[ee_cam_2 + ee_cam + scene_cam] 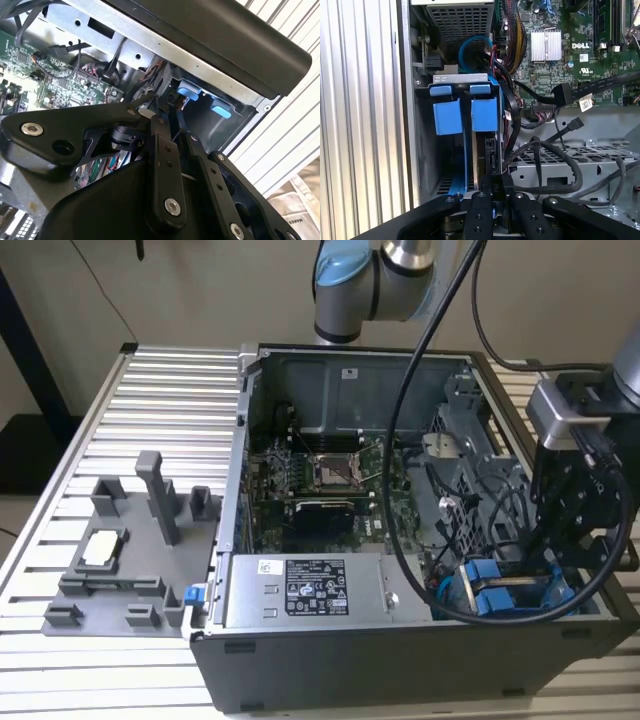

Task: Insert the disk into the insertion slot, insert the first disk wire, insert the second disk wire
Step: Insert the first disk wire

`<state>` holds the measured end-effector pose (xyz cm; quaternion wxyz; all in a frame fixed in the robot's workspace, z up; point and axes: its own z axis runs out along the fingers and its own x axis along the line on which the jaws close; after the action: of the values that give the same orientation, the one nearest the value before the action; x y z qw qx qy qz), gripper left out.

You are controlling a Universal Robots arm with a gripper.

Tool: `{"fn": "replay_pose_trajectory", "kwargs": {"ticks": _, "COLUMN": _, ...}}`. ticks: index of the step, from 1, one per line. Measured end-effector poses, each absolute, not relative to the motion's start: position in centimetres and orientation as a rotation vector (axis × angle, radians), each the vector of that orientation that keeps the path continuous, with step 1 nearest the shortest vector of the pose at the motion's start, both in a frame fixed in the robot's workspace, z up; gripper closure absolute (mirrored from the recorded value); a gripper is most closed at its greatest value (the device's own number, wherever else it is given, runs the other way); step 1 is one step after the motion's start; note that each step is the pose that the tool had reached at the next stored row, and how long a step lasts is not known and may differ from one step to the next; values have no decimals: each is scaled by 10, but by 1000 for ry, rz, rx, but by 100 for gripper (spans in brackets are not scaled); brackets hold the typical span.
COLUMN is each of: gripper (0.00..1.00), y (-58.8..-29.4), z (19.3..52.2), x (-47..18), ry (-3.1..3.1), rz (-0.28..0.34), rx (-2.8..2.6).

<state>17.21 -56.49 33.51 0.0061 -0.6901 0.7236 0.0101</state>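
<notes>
Exterior view: gripper [548, 565] low in the computer case's [400, 660] 4 o'clock corner, tips hidden by cables [420, 440]; disk [500, 598] just beside, blue frame showing.
First wrist view: disk [485, 120] seated in insertion slot [462, 79]; fingers [479, 200] closed on black connector [496, 183] at the disk's edge, contact unclear.
Second wrist view: gripper [167, 112] linkage covers most; disk [189, 92] partly visible.

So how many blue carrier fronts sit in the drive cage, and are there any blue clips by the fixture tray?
Blue carrier fronts in the drive cage: 2
Blue clips at the fixture tray edge: 1
Total: 3
</notes>
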Motion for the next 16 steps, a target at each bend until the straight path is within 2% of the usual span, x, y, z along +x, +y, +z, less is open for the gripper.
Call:
{"fn": "replay_pose_trajectory", "kwargs": {"ticks": 11, "gripper": 80, "y": -565, "z": 334, "x": 172, "ry": 2264, "rz": 33, "rx": -2159}}
{"fn": "replay_pose_trajectory", "kwargs": {"ticks": 12, "gripper": 73, "y": -565, "z": 335, "x": 172, "ry": 2264, "rz": 32, "rx": -2159}}
{"fn": "replay_pose_trajectory", "kwargs": {"ticks": 16, "gripper": 73, "y": -565, "z": 349, "x": 172, "ry": 2264, "rz": 32, "rx": -2159}}
